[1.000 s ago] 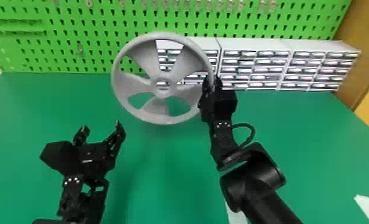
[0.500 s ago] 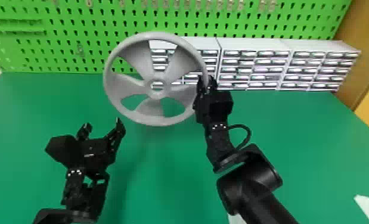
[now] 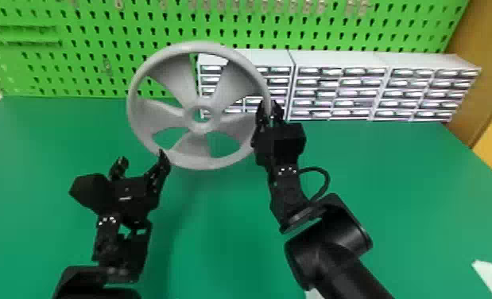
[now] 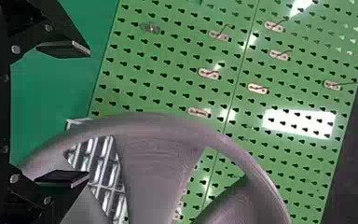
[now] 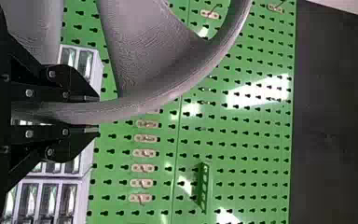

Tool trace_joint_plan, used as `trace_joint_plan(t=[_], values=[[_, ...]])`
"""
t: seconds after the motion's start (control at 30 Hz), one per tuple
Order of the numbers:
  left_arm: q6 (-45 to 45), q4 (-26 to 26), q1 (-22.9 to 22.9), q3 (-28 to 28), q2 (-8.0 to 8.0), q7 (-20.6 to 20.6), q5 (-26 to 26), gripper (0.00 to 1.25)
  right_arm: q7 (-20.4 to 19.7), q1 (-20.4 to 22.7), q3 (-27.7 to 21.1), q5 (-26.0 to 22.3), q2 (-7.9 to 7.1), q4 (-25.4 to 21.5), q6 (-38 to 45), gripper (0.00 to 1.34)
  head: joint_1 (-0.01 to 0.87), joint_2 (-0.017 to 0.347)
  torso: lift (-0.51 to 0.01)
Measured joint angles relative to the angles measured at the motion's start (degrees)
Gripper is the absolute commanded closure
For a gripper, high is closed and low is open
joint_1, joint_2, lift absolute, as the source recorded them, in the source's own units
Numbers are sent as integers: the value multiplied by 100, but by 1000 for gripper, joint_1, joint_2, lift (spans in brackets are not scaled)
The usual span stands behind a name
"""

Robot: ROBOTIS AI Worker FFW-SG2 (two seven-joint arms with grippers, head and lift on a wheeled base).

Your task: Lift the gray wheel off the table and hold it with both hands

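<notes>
The gray wheel (image 3: pixel 203 115) is held up off the table, tilted with its spoked face toward the head camera. My right gripper (image 3: pixel 269 109) is shut on the right side of its rim; in the right wrist view that gripper (image 5: pixel 98 114) has the gray rim (image 5: pixel 135 107) pinched between both fingers. Lower left of the wheel, my left gripper (image 3: pixel 141 161) stands open, its right-hand finger close by the lower left rim; whether they touch I cannot tell. The left wrist view has the open left gripper (image 4: pixel 88 114) with the wheel (image 4: pixel 154 172) beyond and beside one finger.
A green table (image 3: pixel 225 206) lies beneath both arms. White drawer cabinets (image 3: pixel 338 59) line its back edge, with a green pegboard (image 3: pixel 97 35) rising behind. At the right is a brown wooden panel (image 3: pixel 483 67), and a white strip (image 3: pixel 491 278) lies at the lower right.
Held by my right gripper, the wheel has shifted left and slightly nearer. My left gripper has moved right toward the wheel's lower left rim, staying open.
</notes>
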Motion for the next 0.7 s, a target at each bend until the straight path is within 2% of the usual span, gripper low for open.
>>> trace_joint_plan(t=[0.17, 0.33, 0.7], values=[[-193, 254, -206, -95, 0, -12, 174, 343, 0, 9, 72, -30, -4, -9, 0, 1176, 711, 15, -98], [-518, 561, -372, -259, 0, -40, 569, 343, 0, -2, 110, -43, -5, -9, 0, 1176, 711, 15, -98], [-928, 827, -463, -440, -8, -42, 1212, 343, 0, -19, 164, -83, -20, -9, 9, 1176, 711, 15, -98]])
